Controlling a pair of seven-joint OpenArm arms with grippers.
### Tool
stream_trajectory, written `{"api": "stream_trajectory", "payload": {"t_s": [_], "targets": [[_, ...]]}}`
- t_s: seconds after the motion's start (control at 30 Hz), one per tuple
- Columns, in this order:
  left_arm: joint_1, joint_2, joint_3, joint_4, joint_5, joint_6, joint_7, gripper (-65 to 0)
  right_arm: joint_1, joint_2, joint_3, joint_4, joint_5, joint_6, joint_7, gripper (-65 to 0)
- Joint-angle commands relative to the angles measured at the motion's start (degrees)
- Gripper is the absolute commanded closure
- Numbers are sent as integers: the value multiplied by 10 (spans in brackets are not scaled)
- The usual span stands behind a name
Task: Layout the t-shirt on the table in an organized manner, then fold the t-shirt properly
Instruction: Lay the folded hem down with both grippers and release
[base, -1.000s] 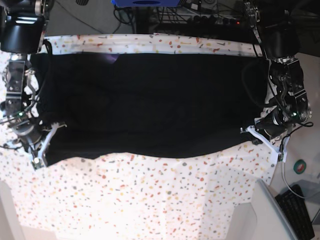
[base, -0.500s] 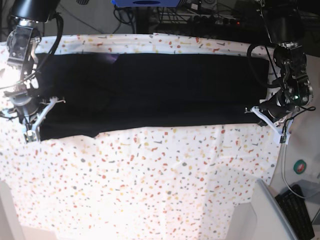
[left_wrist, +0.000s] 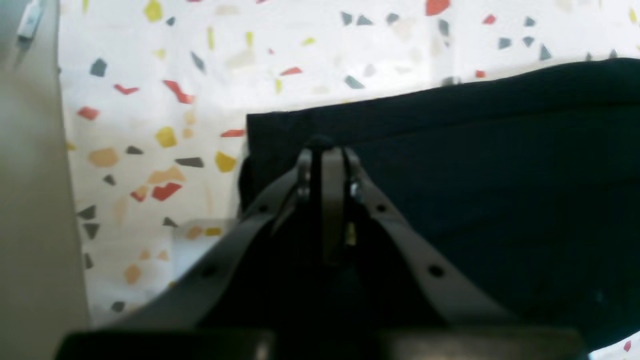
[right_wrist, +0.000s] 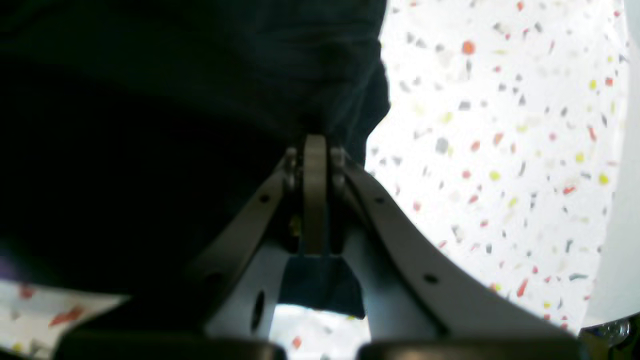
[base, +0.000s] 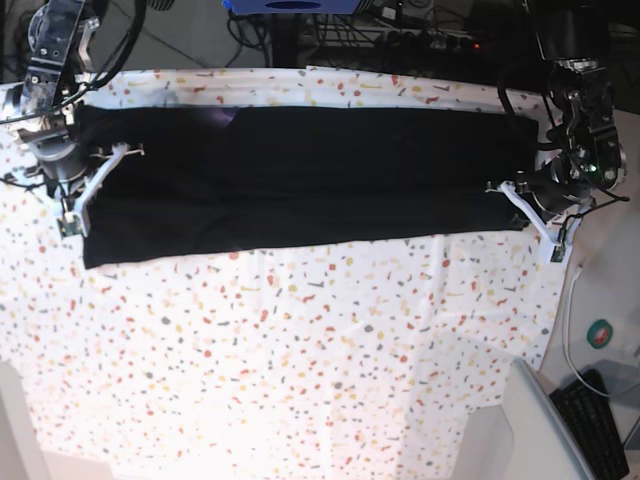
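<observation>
Speckled terrazzo cloth covers the worktop (base: 300, 360), and across its far half lies the t-shirt (base: 300, 180), a long black band doubled lengthwise, its near edge slightly wavy. The fold seems underway: a lengthwise fold is being carried toward the far edge. Next, both corners likely need setting down level before release. The right hand (base: 82, 190) is clenched on the shirt's end, and the left hand (base: 530, 215) grips the opposite end.
</observation>
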Motion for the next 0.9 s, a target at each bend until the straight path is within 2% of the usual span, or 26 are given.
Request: {"api": "stream_trajectory", "payload": {"t_s": [0.0,0.17,0.3,0.43,0.7,0.87], "targets": [[-10,-15,-2,11,-3,2,-12,0,4,8,1,21,-4,-3,-3,0],[-11,-20,-2,11,-3,2,-12,0,-10,6,-3,34,-4,-3,-45,0],[-7,-20,-1,11,-3,2,-12,0,-34,-20,-3,41,-4,-3,-47,0],[-4,-20,-1,11,-3,2,-12,0,-35,-29,-4,34,-3,-3,-47,0],[4,-39,55,7,-3,2,-12,0,-23,-24,1,18,-4,-3,-47,0],[1,-47,62,6,-3,2,-8,0,-23,-28,2,19,-7,-3,-54,0]]}}
